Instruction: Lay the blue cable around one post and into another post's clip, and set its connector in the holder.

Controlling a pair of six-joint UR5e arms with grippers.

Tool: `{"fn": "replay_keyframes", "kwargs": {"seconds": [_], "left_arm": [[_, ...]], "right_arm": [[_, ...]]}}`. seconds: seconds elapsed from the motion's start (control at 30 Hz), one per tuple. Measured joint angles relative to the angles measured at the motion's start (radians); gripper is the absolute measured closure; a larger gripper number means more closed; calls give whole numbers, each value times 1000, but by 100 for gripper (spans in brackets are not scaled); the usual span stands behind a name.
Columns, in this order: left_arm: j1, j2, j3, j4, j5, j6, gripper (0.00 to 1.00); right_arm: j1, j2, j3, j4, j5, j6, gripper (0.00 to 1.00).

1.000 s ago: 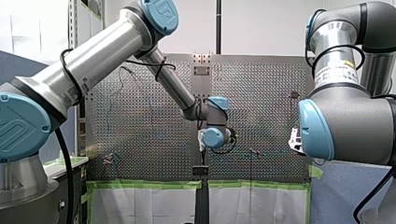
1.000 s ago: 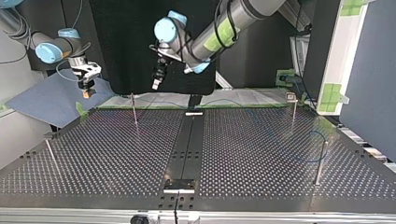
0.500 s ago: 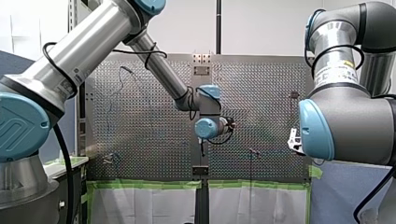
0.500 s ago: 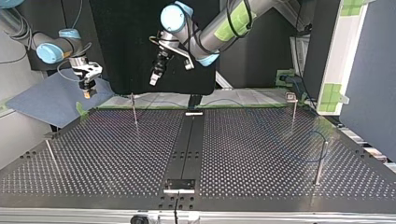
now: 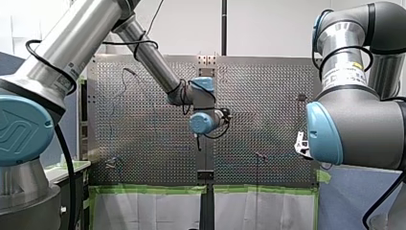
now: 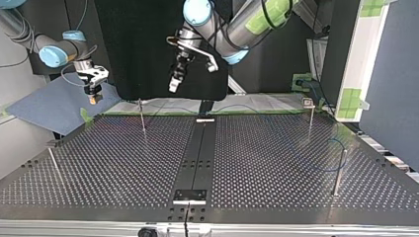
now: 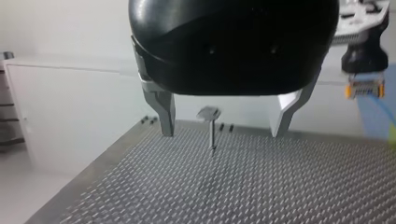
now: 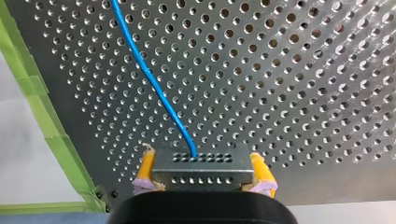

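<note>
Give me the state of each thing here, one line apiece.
left gripper, open, empty, above the table.
right gripper, shut on the connector.
connector, held between yellow pads.
blue cable, fixed in the connector, trailing over the table.
post, upright, no cable on it.

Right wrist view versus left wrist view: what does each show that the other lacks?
Only the right wrist view: the connector's rows of holes, the blue cable entering one. Only the left wrist view: my left pincer, open, with a post ahead between its fingers. Both: the perforated table and my right pincer shut on the connector.
</note>
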Motion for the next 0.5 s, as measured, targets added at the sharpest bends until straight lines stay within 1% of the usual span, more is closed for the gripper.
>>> {"fn": "replay_keyframes", "kwargs": {"seconds": [0.17, 0.27, 0.37, 0.5], "left_arm": [[24, 46, -46, 45, -46, 7, 0], [39, 70, -70, 69, -62, 7, 0], [58, 93, -93, 92, -58, 5, 0], [88, 124, -124, 123, -33, 2, 0]], "right_arm": [[2, 0, 0, 1, 0, 0, 100], [2, 0, 0, 1, 0, -1, 100], [3, 0, 0, 1, 0, -1, 100], [5, 0, 0, 1, 0, -1, 100]]}}
